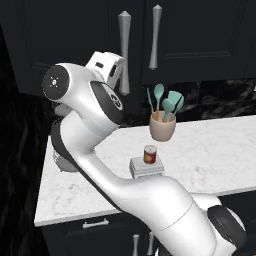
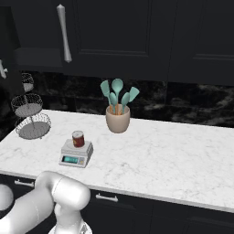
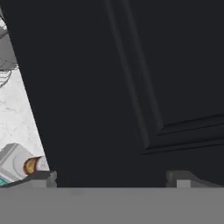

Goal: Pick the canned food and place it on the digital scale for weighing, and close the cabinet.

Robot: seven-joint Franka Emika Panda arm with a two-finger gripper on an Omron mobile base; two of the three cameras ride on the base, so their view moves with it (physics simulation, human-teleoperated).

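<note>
The canned food, a small dark-red tin with an orange patch, stands upright on the digital scale near the counter's front. In the hand view the tin and scale sit at the lower left. My gripper is open, its fingertips wide apart and close in front of the black panelled cabinet door, with nothing between them. In the left base view my hand is raised beside the left door's long silver handle. That door seems to stand well open.
A beige pot of teal utensils stands behind the scale. A tiered wire basket sits at the counter's left end. The white marble counter stretches right. The right door's handle hangs beside the left one.
</note>
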